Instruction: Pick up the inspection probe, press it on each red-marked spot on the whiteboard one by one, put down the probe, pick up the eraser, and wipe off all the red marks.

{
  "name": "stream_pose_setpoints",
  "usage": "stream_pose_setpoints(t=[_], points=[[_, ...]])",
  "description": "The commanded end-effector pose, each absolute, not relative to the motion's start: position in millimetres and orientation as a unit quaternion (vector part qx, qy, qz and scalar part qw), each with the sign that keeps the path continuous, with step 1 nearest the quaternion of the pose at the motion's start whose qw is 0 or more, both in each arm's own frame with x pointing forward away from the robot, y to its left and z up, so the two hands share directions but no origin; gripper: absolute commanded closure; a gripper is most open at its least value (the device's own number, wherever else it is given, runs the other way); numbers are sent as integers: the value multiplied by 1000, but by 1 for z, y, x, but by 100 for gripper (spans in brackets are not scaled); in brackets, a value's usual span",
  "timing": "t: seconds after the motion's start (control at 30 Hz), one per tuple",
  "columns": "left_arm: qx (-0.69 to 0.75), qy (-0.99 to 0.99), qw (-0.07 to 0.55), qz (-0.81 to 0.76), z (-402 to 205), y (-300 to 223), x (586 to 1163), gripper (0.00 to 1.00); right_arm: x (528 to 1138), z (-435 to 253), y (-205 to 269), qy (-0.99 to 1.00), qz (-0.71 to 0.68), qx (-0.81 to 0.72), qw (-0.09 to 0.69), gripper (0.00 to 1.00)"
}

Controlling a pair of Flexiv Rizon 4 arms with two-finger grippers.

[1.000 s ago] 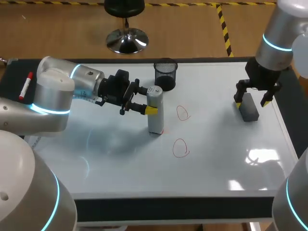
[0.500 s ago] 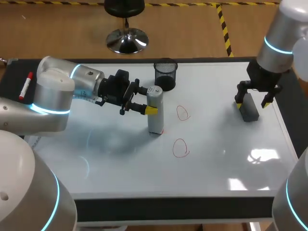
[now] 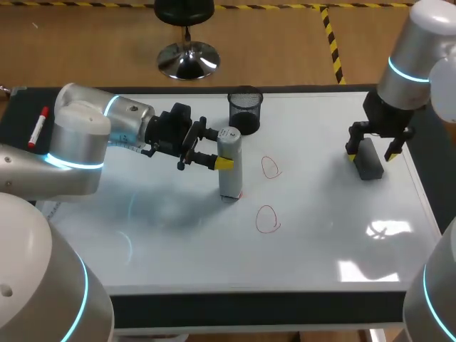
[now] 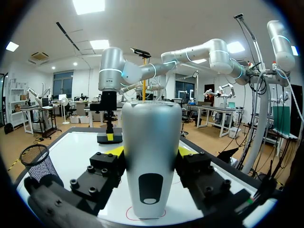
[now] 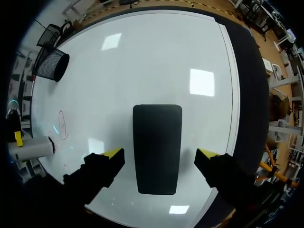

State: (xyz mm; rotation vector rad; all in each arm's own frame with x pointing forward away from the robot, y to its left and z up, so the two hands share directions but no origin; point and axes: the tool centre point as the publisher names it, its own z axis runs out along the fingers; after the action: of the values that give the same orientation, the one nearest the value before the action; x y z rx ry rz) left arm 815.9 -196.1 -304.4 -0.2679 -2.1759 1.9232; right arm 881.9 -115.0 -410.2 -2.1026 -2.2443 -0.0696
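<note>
Presently the left fingers pinch the inspection probe from two sides, yellow tips pressed against its upper body. The probe stands upright, its base on the whiteboard inside a red ring that shows only partly under it. The left arm comes in low across the board's left half. Two more red marks lie just right of the probe: a far oval and a near oval, both clear of the probe and of each other. A black mesh cup stands near the far edge, just behind the probe and apart from it. The right fingers are spread wide, one on each long side of the dark eraser. The wrist view shows white board between each tip and the eraser, so neither touches it. The eraser lies flat near the board's right edge, its long side roughly parallel to that edge, with a narrow strip of white before the dark tabletop border. Open board runs between the red ovals and the eraser, and across the whole near strip up to the front edge. A red marker pen lies off the board on the dark tabletop at the far left, well apart from everything else.
</note>
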Motion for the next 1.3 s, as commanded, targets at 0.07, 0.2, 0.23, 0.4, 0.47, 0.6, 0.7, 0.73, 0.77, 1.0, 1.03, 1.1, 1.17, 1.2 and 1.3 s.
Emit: stream_pose_setpoints(t=[0.07,0.2,0.23,0.4,0.47,0.6,0.7,0.73,0.77,1.0,1.03,1.1,1.17,1.2,1.3], points=[[-92,-741,113,656,-313,-196,817,100,885,-416,-115,-729,-20,-684,35,0],[-92,-741,113,656,-313,-196,817,100,884,-421,-115,-728,-19,-685,36,0],[-92,-741,113,656,-313,-196,817,100,884,-422,-115,-727,-19,-686,37,2],[-92,-741,113,656,-313,-196,817,100,882,-423,-115,-724,-19,-689,37,100],[-92,-741,113,656,-313,-196,817,100,881,-420,-115,-723,-15,-690,35,100],[-92,-741,113,656,-313,-196,817,100,879,-411,-114,-721,-14,-692,30,100],[-92,-741,113,656,-313,-196,817,100,878,-404,-113,-720,-10,-693,25,100],[-92,-741,113,656,-313,-196,817,100,878,-402,-112,-721,-10,-693,24,100],[-92,-741,113,656,-313,-196,817,100,877,-399,-111,-720,-8,-694,21,100],[-92,-741,113,656,-313,-196,817,100,874,-384,-101,-710,-1,-704,19,100],[-92,-741,113,656,-313,-196,817,100,874,-382,-100,-706,-1,-708,21,100],[-92,-741,113,656,-313,-196,817,100,872,-379,-98,-707,-2,-707,21,100],[-92,-741,113,656,-313,-196,817,100,870,-377,-97,-704,2,-710,19,100],[-92,-741,113,656,-313,-196,817,100,869,-376,-96,-705,2,-709,19,100],[-92,-741,113,656,-313,-196,817,100,868,-375,-95,-703,3,-711,20,100]])
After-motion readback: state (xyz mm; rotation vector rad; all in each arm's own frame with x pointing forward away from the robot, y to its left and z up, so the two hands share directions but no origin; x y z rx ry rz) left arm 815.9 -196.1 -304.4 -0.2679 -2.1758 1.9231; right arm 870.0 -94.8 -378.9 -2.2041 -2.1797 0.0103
